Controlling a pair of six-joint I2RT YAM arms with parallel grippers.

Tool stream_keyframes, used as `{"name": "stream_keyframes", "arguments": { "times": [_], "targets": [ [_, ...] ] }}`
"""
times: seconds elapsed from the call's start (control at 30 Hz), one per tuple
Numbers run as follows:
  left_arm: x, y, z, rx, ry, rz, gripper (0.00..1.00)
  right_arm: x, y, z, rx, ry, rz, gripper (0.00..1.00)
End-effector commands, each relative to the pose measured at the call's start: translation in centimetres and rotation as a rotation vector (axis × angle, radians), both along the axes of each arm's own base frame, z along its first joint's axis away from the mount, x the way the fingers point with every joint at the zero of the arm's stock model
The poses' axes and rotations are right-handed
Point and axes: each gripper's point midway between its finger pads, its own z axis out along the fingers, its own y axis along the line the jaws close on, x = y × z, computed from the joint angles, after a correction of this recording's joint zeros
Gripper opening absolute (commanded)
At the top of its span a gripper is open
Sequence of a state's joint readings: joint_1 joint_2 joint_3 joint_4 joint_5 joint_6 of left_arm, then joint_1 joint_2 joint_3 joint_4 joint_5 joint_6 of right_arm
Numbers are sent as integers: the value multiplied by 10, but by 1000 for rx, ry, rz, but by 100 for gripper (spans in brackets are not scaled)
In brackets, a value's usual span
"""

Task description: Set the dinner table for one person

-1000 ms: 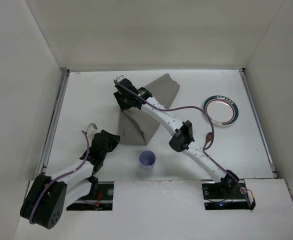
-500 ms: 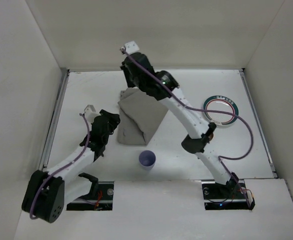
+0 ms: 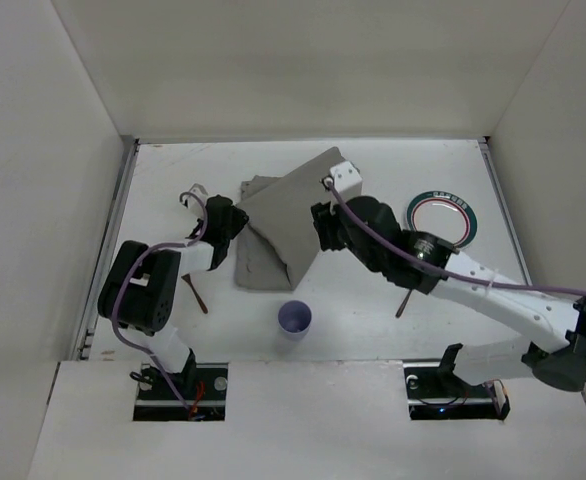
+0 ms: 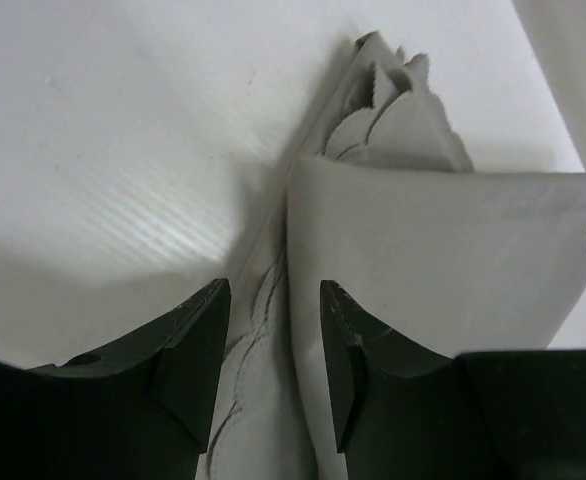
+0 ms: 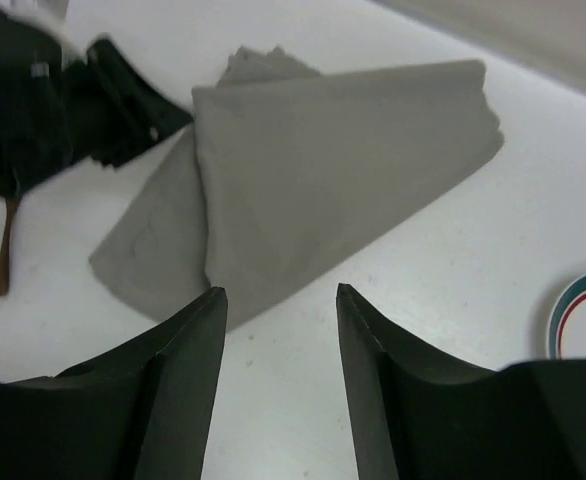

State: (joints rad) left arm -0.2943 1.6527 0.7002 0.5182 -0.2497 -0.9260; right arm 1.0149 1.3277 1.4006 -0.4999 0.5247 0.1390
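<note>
the left gripper [image 4: 273, 300], parted, straddles an edge of the grey placemat [image 4: 423, 230]. the right gripper [image 5: 278, 300] hovers parted near it; the plate [image 5: 585, 308] is cut off.

This is a lab robot cell: plain white panels [image 3: 303, 70] wall in a white surface [image 3: 423, 170] with metal rails [image 3: 110, 240] along its sides. A cabled left arm [image 3: 141, 292] and right arm [image 3: 493, 292] are bolted at its near edge.

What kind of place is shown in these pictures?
Probably a robot test cell, not a home: plain white walls box in the table, and two robot arms are mounted at its near edge.
</note>
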Motion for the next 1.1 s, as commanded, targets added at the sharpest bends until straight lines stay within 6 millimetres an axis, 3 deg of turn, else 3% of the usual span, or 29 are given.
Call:
{"name": "stream_keyframes", "arguments": {
  "times": [0.0, 0.13, 0.27, 0.4, 0.57, 0.7, 0.87, 0.97, 1.07],
  "targets": [
    [34, -11, 41, -20, -131, -33, 37, -7, 18, -5, 195, -49, 40, 56],
    [46, -11, 37, 29, -125, -40, 33, -10, -3, -79, 237, 58, -39, 56],
    [54, -9, 26, 105, -83, -54, 29, -17, -19, -113, 284, 123, -67, 58],
    [54, -1, 17, 145, -40, -38, 28, -19, -29, -113, 324, 124, -72, 59],
    [49, 14, 26, 194, -54, 25, 29, -22, -30, -115, 349, 119, -61, 60],
    [49, 14, 22, 198, -46, 16, 30, -25, -29, -125, 353, 136, -54, 61],
    [65, 5, 12, 184, -28, -31, 29, -30, -23, -127, 381, 156, -23, 62],
    [71, 4, 15, 188, -35, -34, 26, -31, -25, -126, 386, 153, -20, 62],
    [75, 4, 20, 205, -46, -43, 15, -32, -25, -129, 388, 156, -22, 62]
  ]
}}
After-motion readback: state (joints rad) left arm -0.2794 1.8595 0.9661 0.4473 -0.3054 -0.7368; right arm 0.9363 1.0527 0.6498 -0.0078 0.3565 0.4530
